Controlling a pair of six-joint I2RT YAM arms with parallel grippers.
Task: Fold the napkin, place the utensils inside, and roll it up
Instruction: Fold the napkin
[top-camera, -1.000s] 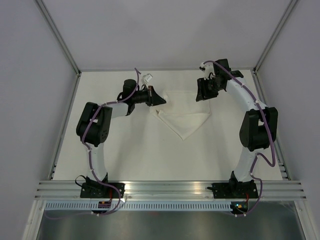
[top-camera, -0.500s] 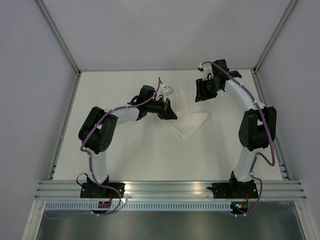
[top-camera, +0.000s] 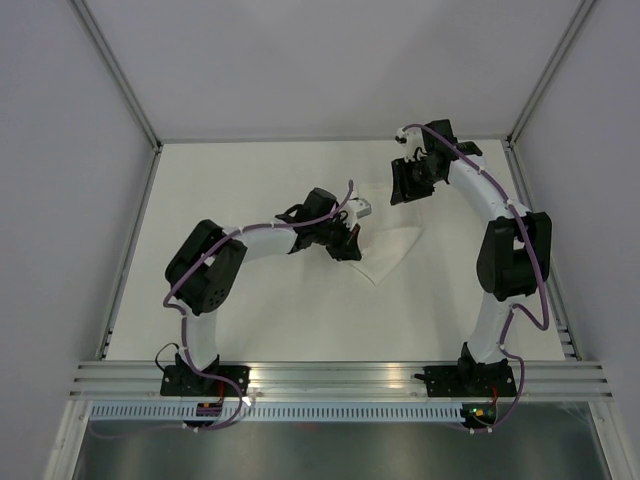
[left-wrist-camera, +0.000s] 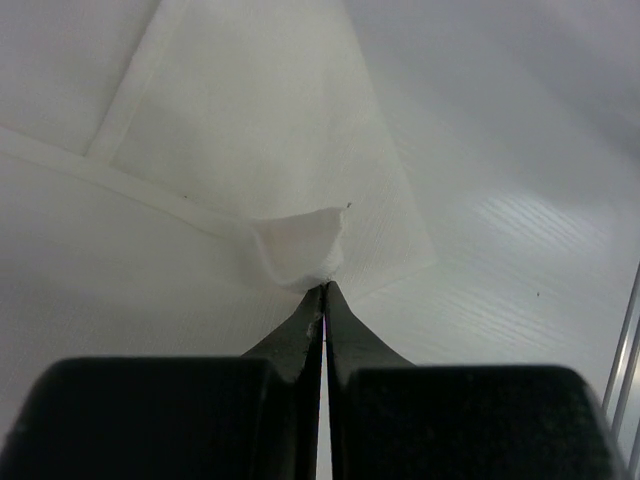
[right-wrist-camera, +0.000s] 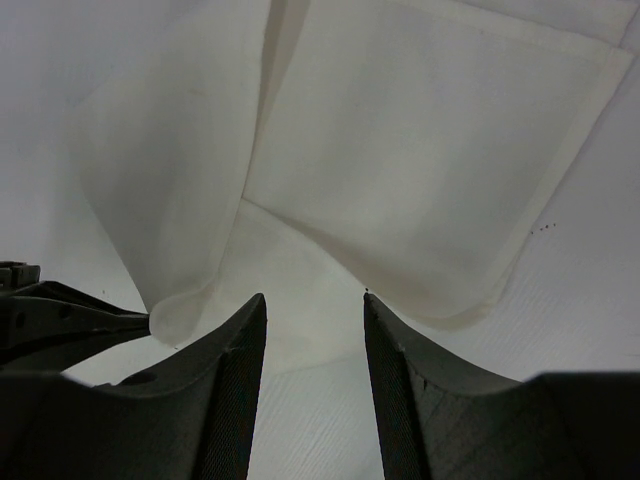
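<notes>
Left hand (left-wrist-camera: 323, 290): shut tight on one corner of the napkin (top-camera: 392, 245); a small puff of cloth is pinched at its tip.
Right hand (right-wrist-camera: 312, 300): its fingers (right-wrist-camera: 232, 380) are held apart and nothing is gripped; it is hung over the far part of the cloth.
Napkin: laid partly folded near the middle of the bench (top-camera: 250, 310), a little toward the right edge, between the two hands, with a point aimed at the near edge.
Knife: not seen in any view.
How it will handle: the cloth is judged soft, thin and light; it can be bent and lifted easily, but it will likely sag and crumple if pulled fast.
Where to hold: a corner or a sewn edge is best pinched; the flat middle would be hard to pick up.
Risk: white cloth on a pale bench is hard to make out, and the fold could be dragged crooked.
</notes>
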